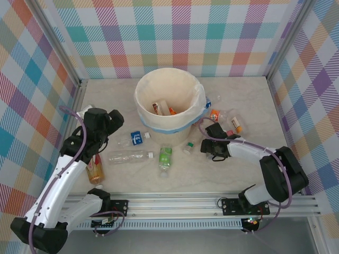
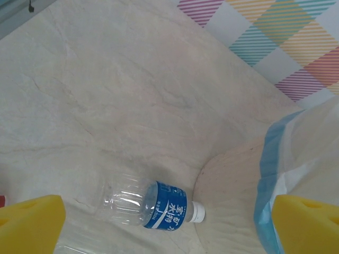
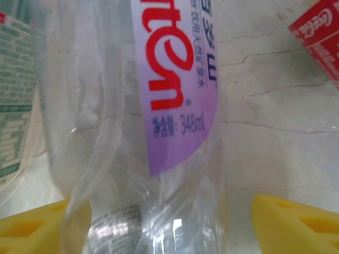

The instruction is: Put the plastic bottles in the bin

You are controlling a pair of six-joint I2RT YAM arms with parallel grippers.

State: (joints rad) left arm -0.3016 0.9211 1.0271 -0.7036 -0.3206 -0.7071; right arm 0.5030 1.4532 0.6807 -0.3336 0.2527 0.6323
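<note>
Plastic bottle (image 2: pixel 159 207), blue-labelled, lies just ahead of our left gripper (image 2: pixel 169 225), which is wide open and empty. Our right gripper (image 3: pixel 164 225), also open, straddles a purple-labelled bottle (image 3: pixel 159 132) near the bin (image 1: pixel 145 114).

A pale marble-patterned table (image 1: pixel 212 177) spreads across the cell, its cream surface crossed by thin grey veins (image 3: pixel 275 127). Pastel plaid walls rise at the back (image 1: pixel 175 37), left (image 1: pixel 26 95) and right (image 1: pixel 312 90), joined by slanting metal posts (image 1: pixel 53 39). A ribbed aluminium rail (image 1: pixel 175 203) runs along the near edge.
</note>
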